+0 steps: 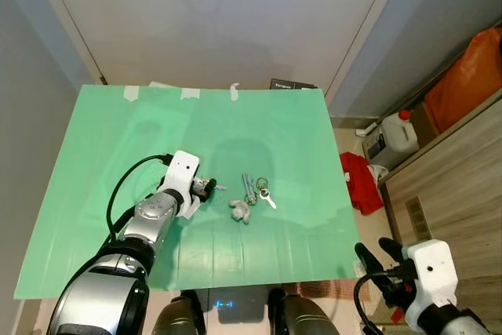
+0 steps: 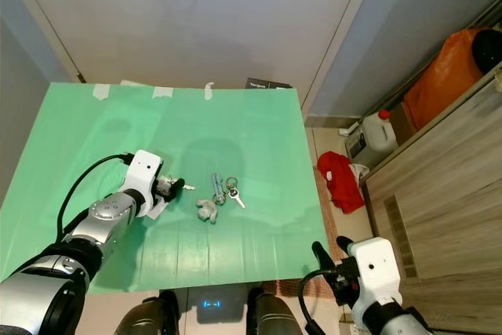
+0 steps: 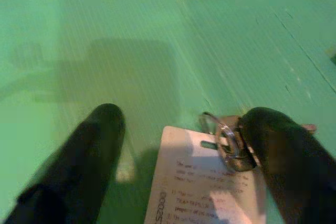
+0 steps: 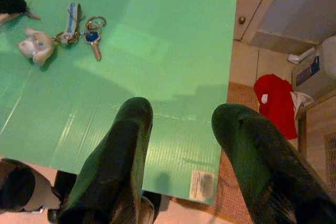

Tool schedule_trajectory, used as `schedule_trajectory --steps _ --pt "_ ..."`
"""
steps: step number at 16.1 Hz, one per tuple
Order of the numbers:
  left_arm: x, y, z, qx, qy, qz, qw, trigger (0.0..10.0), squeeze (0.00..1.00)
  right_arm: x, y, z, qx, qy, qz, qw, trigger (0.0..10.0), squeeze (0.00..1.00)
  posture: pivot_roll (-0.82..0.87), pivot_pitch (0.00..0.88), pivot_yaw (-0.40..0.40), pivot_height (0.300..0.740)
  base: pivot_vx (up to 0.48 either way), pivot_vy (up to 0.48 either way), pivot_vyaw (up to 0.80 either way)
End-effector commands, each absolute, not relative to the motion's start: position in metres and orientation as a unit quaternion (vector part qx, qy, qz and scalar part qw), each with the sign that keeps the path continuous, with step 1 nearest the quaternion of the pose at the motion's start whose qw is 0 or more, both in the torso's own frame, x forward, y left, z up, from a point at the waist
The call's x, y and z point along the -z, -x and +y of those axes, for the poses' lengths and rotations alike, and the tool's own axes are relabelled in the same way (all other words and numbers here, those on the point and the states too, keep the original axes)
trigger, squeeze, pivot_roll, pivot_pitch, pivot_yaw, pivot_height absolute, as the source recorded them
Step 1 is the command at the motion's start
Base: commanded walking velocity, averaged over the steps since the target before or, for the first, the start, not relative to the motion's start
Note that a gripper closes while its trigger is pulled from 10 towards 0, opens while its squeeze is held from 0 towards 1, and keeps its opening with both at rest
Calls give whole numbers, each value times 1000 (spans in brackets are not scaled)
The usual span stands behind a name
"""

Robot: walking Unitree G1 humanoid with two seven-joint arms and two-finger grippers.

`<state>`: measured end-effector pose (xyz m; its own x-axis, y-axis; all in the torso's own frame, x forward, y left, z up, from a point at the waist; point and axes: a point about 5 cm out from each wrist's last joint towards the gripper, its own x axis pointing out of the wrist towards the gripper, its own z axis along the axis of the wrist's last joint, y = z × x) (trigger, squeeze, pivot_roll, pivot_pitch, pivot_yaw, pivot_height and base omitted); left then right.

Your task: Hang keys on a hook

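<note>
A green sheet covers the table [image 1: 110, 139]. My left gripper [image 1: 205, 188] rests low on it, left of centre, open. A white paper tag [image 3: 205, 182] and a metal key ring [image 3: 228, 142] lie between its fingers [image 3: 84, 161], the ring right against one of them. A second bunch of keys [image 1: 252, 191] with a blue-headed key and a pale plush charm [image 1: 240, 210] lies at the table's middle, a short way right of that gripper. My right gripper [image 4: 184, 111] hangs open beyond the table's near right corner with nothing between its fingers.
A dark box [image 1: 290, 84] sits at the table's far edge against the pale wall. On the floor to the right are a red cloth [image 1: 362, 180], a white jug [image 1: 396, 135] and an orange bag [image 1: 467, 80], beside a wooden cabinet [image 1: 455, 186].
</note>
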<state>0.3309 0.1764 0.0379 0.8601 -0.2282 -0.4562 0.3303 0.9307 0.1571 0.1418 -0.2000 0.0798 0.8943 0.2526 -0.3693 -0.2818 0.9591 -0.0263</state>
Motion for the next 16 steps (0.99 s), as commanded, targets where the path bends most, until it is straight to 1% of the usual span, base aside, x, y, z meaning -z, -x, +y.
schedule_trajectory --steps 1,4,8,10,13,14,16 --pt "-26 -323 176 154 -106 249 950 0 0 -82 -138 -206 -128 44 192 972 10000 0 -304 256 -73 740 0 0 0" --pt "-25 -321 169 183 -118 250 944 0 0 -83 -140 -203 -130 43 193 972 10000 0 -293 250 -72 740 0 0 0" --pt "-22 -318 164 198 -122 248 941 0 0 -77 -142 -199 -135 37 195 971 10000 0 -266 239 -69 740 0 0 0" --pt "-29 -324 161 181 -69 226 955 0 0 -76 -155 -191 -146 31 183 972 10000 0 -231 218 -60 740 0 0 0" --pt "-37 -329 159 171 -35 200 964 0 0 -75 -166 -184 -156 29 172 972 10000 0 -199 203 -56 740 0 0 0" --pt "-43 -331 156 168 -10 170 971 0 0 -72 -179 -175 -168 23 162 972 10000 0 -151 182 -51 740 0 0 0" --pt "-57 -332 149 169 12 117 979 0 0 -71 -201 -160 -181 13 141 973 10000 0 -92 154 -51 740 0 0 0"
